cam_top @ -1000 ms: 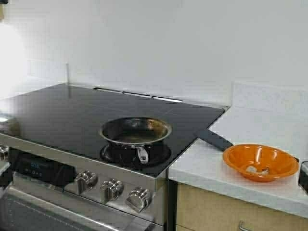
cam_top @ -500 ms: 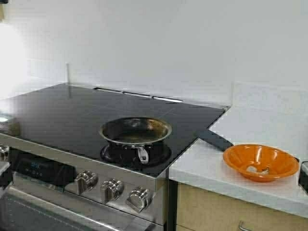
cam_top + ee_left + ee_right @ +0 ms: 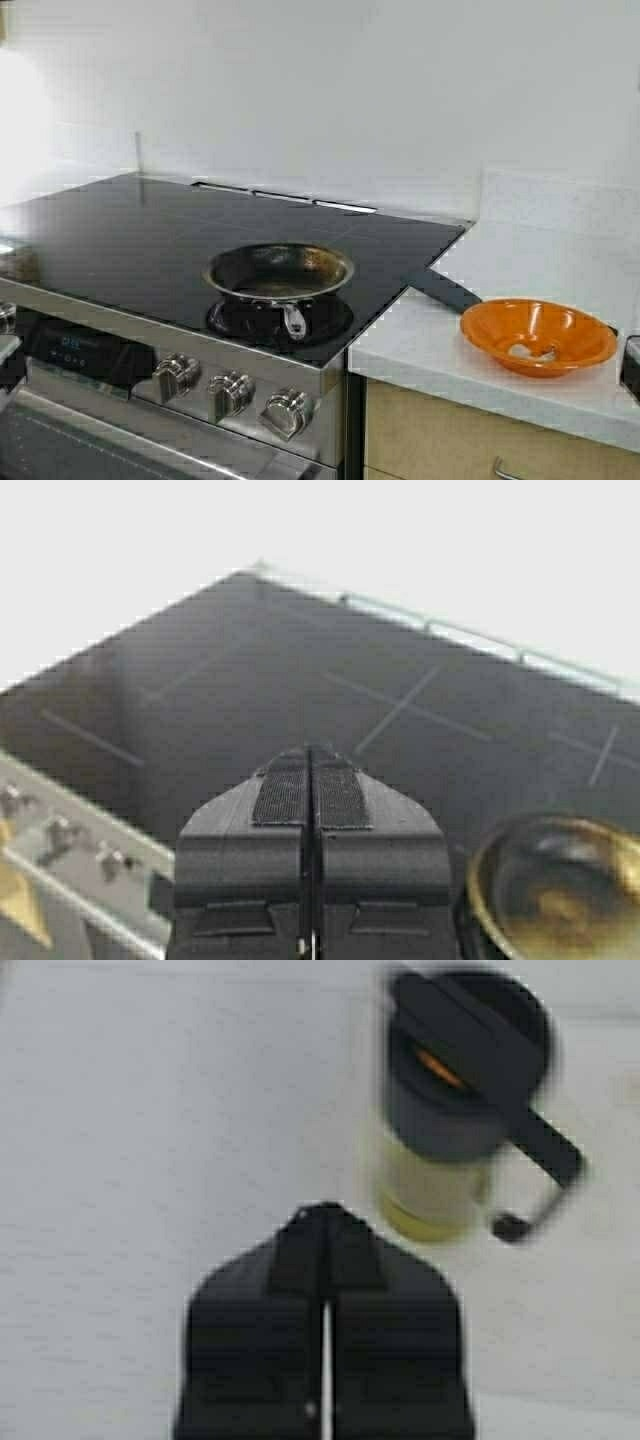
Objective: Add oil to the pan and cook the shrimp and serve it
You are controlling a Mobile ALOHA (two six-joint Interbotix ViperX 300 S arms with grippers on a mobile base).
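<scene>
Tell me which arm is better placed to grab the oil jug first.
Right. The right gripper hangs shut just short of the oil jug on the counter, while the left gripper, also shut, faces the stovetop beside the pan.

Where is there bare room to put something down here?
The black cooktop is bare left of and behind the pan. White counter lies free behind the orange bowl. Between pan and bowl it is tight, with a dark handle there.

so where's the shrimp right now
In the high view, the shrimp lies in the orange bowl on the white counter, right of the stove.
</scene>
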